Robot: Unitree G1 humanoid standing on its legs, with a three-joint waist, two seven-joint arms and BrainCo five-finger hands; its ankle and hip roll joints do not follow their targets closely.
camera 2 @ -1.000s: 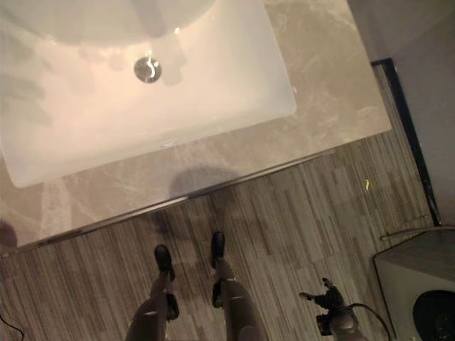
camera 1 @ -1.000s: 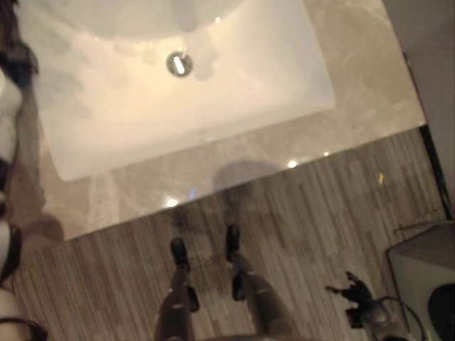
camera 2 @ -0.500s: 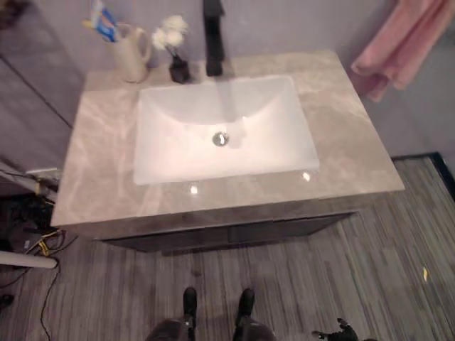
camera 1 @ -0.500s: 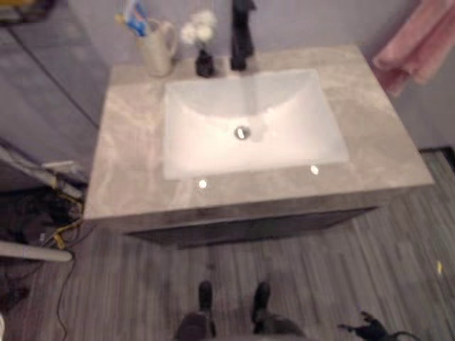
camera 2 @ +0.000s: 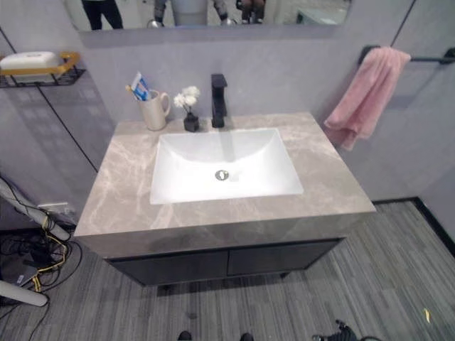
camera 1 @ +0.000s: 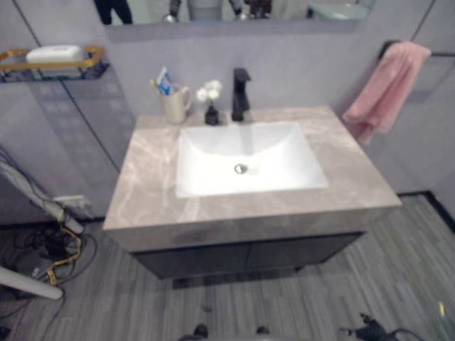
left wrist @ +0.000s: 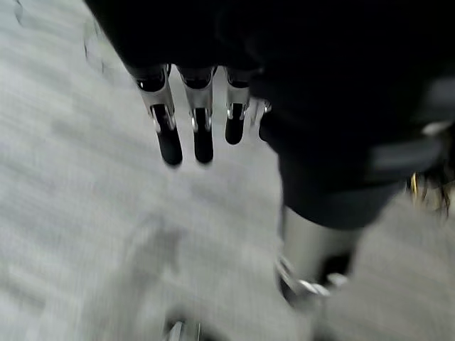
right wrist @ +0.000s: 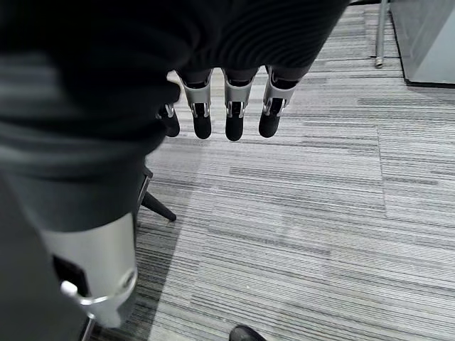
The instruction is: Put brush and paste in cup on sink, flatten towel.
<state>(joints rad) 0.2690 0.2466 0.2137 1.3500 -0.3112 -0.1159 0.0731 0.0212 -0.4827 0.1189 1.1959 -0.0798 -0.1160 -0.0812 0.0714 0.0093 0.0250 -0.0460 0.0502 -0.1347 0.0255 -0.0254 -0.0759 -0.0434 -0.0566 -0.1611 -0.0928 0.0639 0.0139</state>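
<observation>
While the view has lifted from floor to worktop [camera 2: 327, 177], both the left hand [left wrist: 192, 114] and right hand [right wrist: 227, 106] hang with fingers straight, holding nothing.

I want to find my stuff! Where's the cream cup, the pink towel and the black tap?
Cream ceramic cup [camera 2: 154, 111], right eye view: on its side wall.
Pink hanging towel [camera 2: 364, 91], right eye view: on its middle fold.
Black tap [camera 2: 218, 99], right eye view: on its upright body.

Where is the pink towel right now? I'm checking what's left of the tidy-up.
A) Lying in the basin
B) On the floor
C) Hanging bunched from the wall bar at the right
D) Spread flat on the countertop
C: the pink towel hangs bunched from the wall bar, right of the countertop.
</observation>
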